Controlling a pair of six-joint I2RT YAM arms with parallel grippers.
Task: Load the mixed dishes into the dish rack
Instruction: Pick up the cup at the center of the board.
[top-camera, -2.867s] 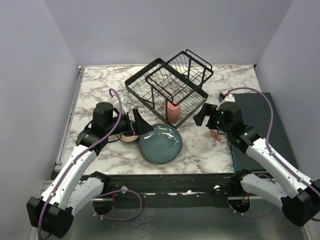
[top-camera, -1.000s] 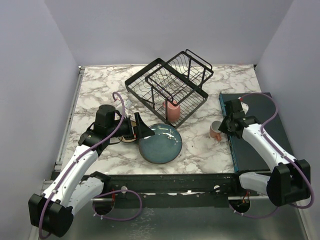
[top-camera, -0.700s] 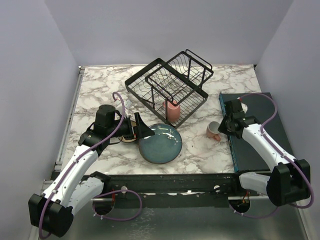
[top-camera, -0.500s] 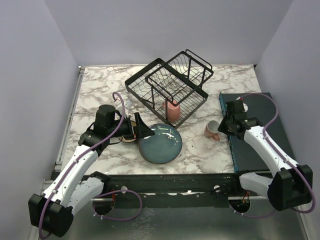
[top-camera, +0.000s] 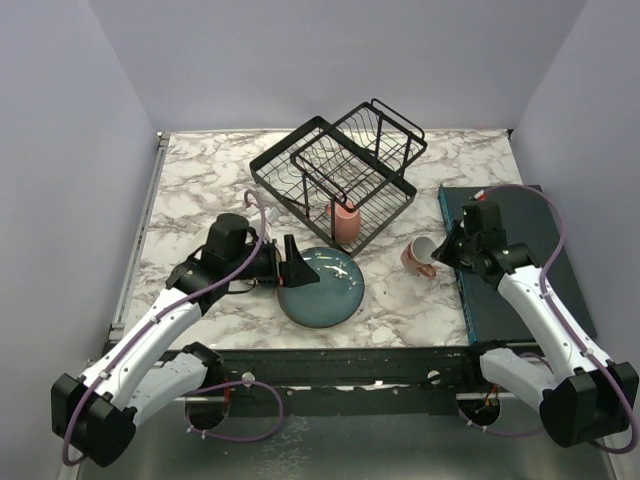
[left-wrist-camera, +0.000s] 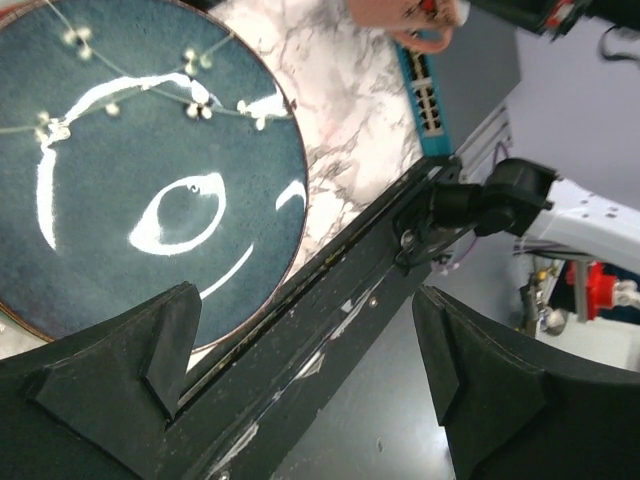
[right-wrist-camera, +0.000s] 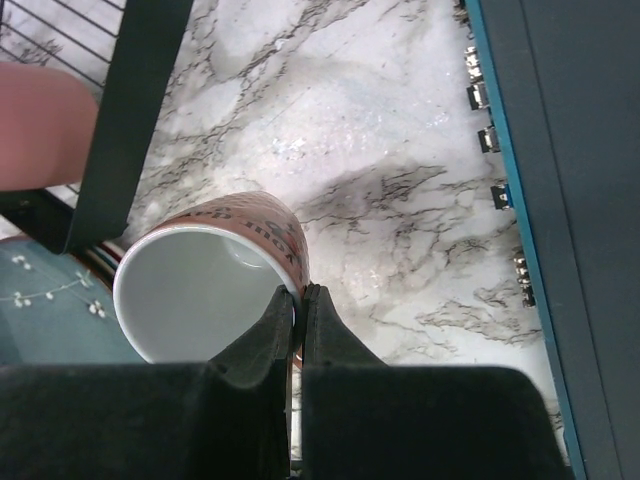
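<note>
Grasp step: right jaws pinch the rim of the pink mug (right-wrist-camera: 215, 275); left jaws gape empty, teal plate (left-wrist-camera: 150, 170) just ahead. Next, probably: lift it to the dish rack (top-camera: 340, 170).

Plate (top-camera: 320, 289) before rack (top-camera: 340, 170), mug (top-camera: 418, 256) at right

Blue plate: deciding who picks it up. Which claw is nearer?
Left. The left claw is open at the left edge of the plate; the right claw is far to its right, pinching a pink mug.
</note>
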